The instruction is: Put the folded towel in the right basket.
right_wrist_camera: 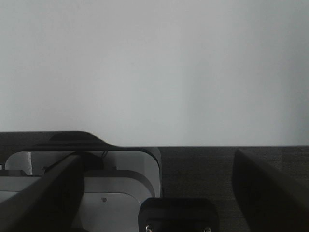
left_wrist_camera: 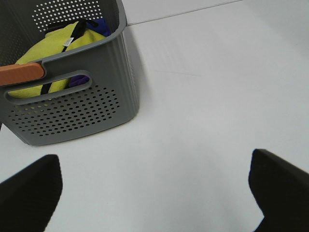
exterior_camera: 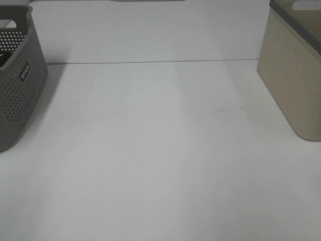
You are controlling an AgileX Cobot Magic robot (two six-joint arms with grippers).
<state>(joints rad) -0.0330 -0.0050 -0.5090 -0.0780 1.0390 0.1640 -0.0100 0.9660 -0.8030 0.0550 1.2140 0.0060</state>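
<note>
Bare white table between two baskets, both grippers spread and holding nothing.

The white table (exterior_camera: 160,160) lies open between the grey perforated basket (exterior_camera: 17,85) at its left edge and the beige basket (exterior_camera: 293,75) at its right edge. The left gripper (left_wrist_camera: 154,193) hovers near the grey basket, fingers wide apart; a folded yellow towel (left_wrist_camera: 48,53) lies inside it. The right gripper (right_wrist_camera: 154,188) points down at the bare table, fingers apart.

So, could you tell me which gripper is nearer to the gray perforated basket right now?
Left. The left gripper hangs open just in front of the gray perforated basket, which shows in the upper left of its wrist view. The right gripper sees only bare table and robot base.
</note>
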